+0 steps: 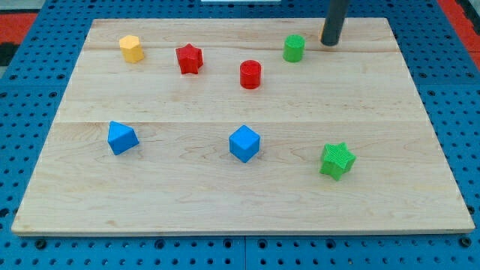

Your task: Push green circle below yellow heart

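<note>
The green circle (294,48), a short cylinder, stands near the view's top, right of centre. The yellow block (131,49) sits at the top left; its shape looks closer to a hexagon than a heart. My tip (329,42) is a dark rod coming down from the top edge. It stands just to the right of the green circle and slightly above it, with a small gap between them.
A red star (190,58) and a red cylinder (250,74) lie between the yellow block and the green circle. Two blue blocks (121,138) (244,143) and a green star (337,160) sit lower on the wooden board (420,187).
</note>
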Controlling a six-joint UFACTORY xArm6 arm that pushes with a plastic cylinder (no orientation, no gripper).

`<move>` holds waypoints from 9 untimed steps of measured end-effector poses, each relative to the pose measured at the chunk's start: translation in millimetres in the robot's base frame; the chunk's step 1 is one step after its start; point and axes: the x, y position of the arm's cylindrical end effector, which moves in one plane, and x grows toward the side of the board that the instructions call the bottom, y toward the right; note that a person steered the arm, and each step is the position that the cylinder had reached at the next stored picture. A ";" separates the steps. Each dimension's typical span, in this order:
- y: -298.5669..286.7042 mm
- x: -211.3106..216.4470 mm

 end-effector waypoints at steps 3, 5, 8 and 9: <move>-100.7 -43.8; -130.7 33.1; -63.1 35.1; -89.1 34.9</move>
